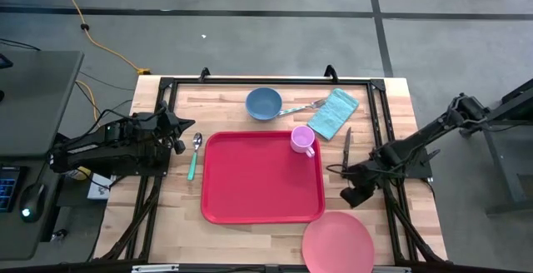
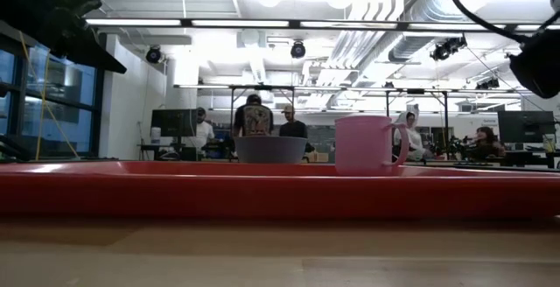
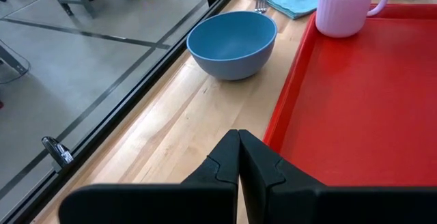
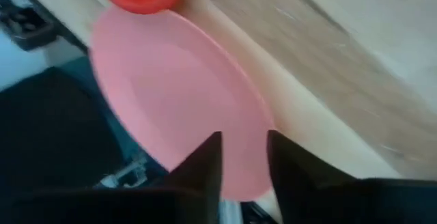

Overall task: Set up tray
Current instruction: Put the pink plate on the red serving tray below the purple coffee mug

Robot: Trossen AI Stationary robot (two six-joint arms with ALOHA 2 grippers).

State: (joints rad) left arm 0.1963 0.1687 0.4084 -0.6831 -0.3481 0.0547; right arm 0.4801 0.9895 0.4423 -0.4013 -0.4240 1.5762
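Note:
The red tray lies flat in the middle of the wooden table. A pink mug stands upright in the tray's far right corner. A salmon-pink plate lies past the tray's near right corner and juts over the table's near edge. My right gripper hovers just right of the tray, slanting down toward the plate. It is open with nothing between its fingers. My left gripper waits shut at the tray's left side, holding nothing.
A blue bowl, a fork and a teal napkin lie beyond the tray's far edge. A knife lies right of the tray and a green-handled spoon left of it. People stand in the room behind.

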